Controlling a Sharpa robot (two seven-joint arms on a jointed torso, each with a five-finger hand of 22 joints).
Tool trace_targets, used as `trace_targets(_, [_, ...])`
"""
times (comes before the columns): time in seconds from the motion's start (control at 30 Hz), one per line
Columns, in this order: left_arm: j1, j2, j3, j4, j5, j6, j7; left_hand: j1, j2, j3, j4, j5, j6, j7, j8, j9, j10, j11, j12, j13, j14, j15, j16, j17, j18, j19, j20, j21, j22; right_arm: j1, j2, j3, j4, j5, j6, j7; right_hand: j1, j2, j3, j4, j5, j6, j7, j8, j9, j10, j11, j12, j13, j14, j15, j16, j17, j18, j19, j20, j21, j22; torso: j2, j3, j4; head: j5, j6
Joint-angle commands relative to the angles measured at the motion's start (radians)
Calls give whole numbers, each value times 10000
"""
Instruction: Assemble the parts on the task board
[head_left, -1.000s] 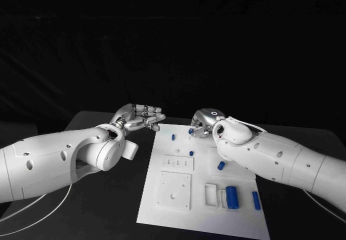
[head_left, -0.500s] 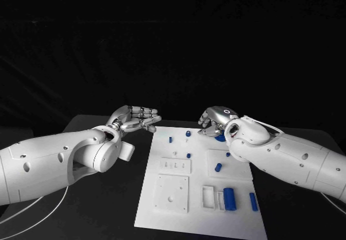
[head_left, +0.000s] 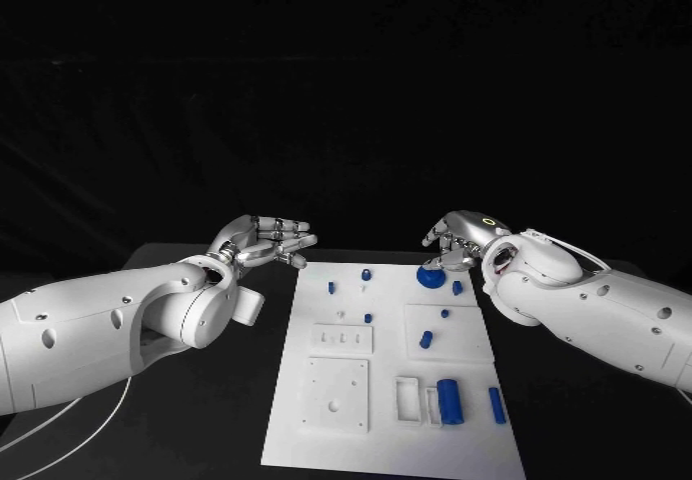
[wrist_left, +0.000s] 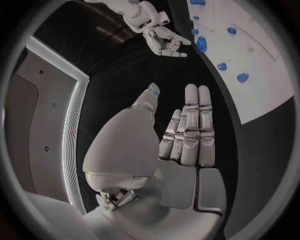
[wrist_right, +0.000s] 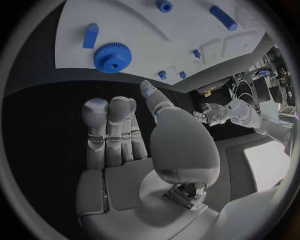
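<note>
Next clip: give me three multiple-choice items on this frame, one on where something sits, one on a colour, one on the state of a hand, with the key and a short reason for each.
1. Where does the gear lie?
A. at the task board's far end, near the right hand
B. at its near end
C. on the black table beside the left hand

2. What colour is the gear?
A. grey
B. blue
C. white

3. What is the left hand doing?
A. gripping a peg
B. pressing on the board
C. holding nothing, off the board's edge

Key: 1 A, the head view shows it just below the right hand's fingers; 2 B, both the head and right wrist views show blue; 3 C, its wrist view shows bare straight fingers.
</note>
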Motion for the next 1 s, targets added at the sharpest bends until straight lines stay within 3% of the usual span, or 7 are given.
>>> trace_targets(0.03, [29, -4, 10, -45, 56, 216, 190, -16, 127, -13, -98, -46, 25, -90, 19, 13, 5, -99, 9, 1, 40, -54, 71, 25, -208, 11, -70, 80, 26, -7, -21, 13, -125, 477, 716, 176, -171, -125, 36, 66, 467, -200, -2, -12, 12, 402, 63, 1827, 1601, -92, 51, 842, 1360, -13, 546, 86, 653, 531, -33, 54, -44, -8, 0])
trace_targets(0.1, [29, -10, 9, -69, 56, 223, 193, -36, 147, -30, -144, -40, 21, -109, 15, 12, 3, -114, 5, 0, 48, -73, 114, 49, -224, 8, -94, 124, 54, -9, -25, 16, -189, 451, 822, 149, -157, -146, 61, 126, 601, -313, 11, -19, 8, 630, 77, 2461, 2120, -38, 71, 1094, 1941, 12, 562, 113, 900, 762, -29, 72, -36, 7, -1])
trace_targets(0.23, [28, -35, 9, -92, 57, 237, 193, -45, 157, -33, -171, -40, 33, -126, 17, 13, 3, -136, 6, 0, 85, -103, 184, 83, -230, 31, -122, 187, 90, -10, 23, 19, -375, 377, 929, 121, -118, -169, 81, 206, 626, -366, 24, -24, 13, 745, 93, 2759, 2401, 10, 83, 1050, 2286, 21, 569, 141, 961, 955, -21, 64, -37, 18, 20])
trace_targets(0.27, [28, -47, 8, -84, 60, 236, 189, -45, 157, -33, -171, -40, 33, -126, 17, 13, 3, -136, 6, 0, 85, -103, 184, 83, -230, 31, -122, 187, 90, -12, 53, 20, -434, 366, 930, 113, -112, -170, 91, 213, 631, -349, 25, -26, 9, 718, 98, 2712, 2385, 30, 88, 968, 2336, 6, 563, 147, 917, 1001, -22, 55, -50, 108, 40])
trace_targets(0.43, [28, -73, 8, -42, 95, 237, 183, -90, 116, -30, -122, -54, -74, -75, 12, 9, -14, -116, 5, 0, 55, -90, 219, 100, -237, 6, -119, 213, 109, -42, 142, 20, -623, 319, 945, 59, -122, -177, 84, 220, 611, -401, 41, -29, 5, 703, 108, 2682, 2375, 45, 90, 930, 2400, 5, 577, 143, 877, 1041, -14, 47, -43, 62, 89])
trace_targets(0.8, [28, -107, 7, 2, 114, 247, 194, -75, 112, -16, -104, -60, -69, -105, 13, 8, -23, -132, 7, 0, 30, -97, 245, 109, -241, -22, -120, 232, 122, -206, 294, 21, -976, 326, 975, 100, -137, -149, -86, 321, 565, -400, 92, -24, 7, 618, 164, 2539, 2269, 62, 130, 836, 2480, 22, 595, 182, 787, 1128, -30, 46, -24, 45, -103])
trace_targets(1.0, [28, -126, 7, -4, 114, 240, 196, -60, 96, -9, -93, -57, -93, -103, 11, 7, -43, -132, 7, 0, 15, -97, 260, 112, -242, -34, -122, 250, 133, -295, 404, 21, -1186, 376, 910, 156, -151, -138, -117, 360, 574, -407, 107, -26, 5, 611, 180, 2533, 2256, 70, 141, 826, 2501, 28, 599, 191, 759, 1147, -14, 62, -14, 0, -139])
